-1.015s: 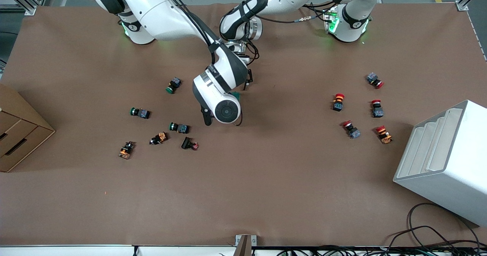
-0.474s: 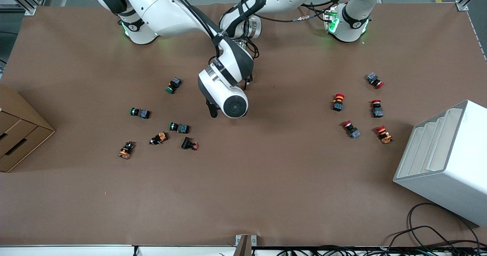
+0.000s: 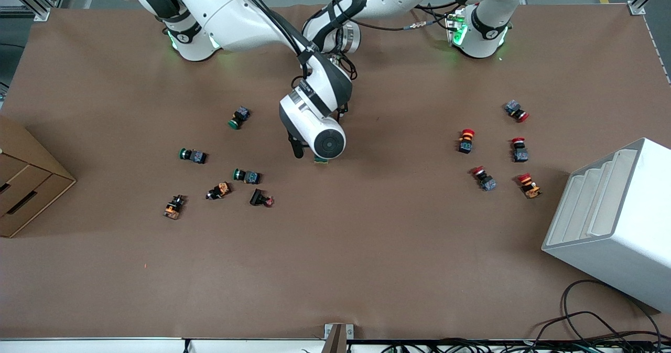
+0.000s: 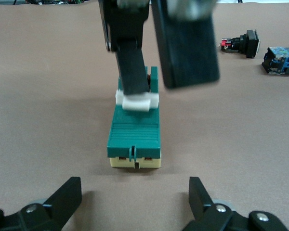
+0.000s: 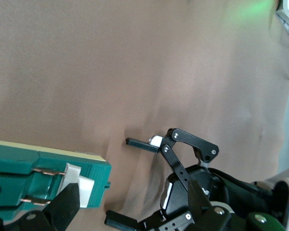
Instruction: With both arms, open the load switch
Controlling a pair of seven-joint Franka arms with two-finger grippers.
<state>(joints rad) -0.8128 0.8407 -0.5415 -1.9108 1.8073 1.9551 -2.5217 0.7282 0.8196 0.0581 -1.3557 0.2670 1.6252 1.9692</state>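
The load switch (image 4: 135,132) is a dark-green block with a cream end, lying flat at the middle of the table. In the front view only a small piece of it shows, under the right arm's wrist (image 3: 320,132). My right gripper (image 4: 161,86) is open over it. One fingertip (image 4: 133,84) rests on the white lever (image 4: 137,101), and the other hangs beside the block. My left gripper (image 4: 135,197) is open low over the table, just off the switch's cream end and not touching it. It also shows in the right wrist view (image 5: 130,183).
Green-capped push buttons (image 3: 239,117) and other small parts (image 3: 219,190) lie toward the right arm's end. Red mushroom buttons (image 3: 466,140) lie toward the left arm's end, by a white rack (image 3: 613,222). A cardboard box (image 3: 26,180) sits at the table edge.
The right arm's hand has shifted away from the front camera. The switch's cream end now shows below that wrist.
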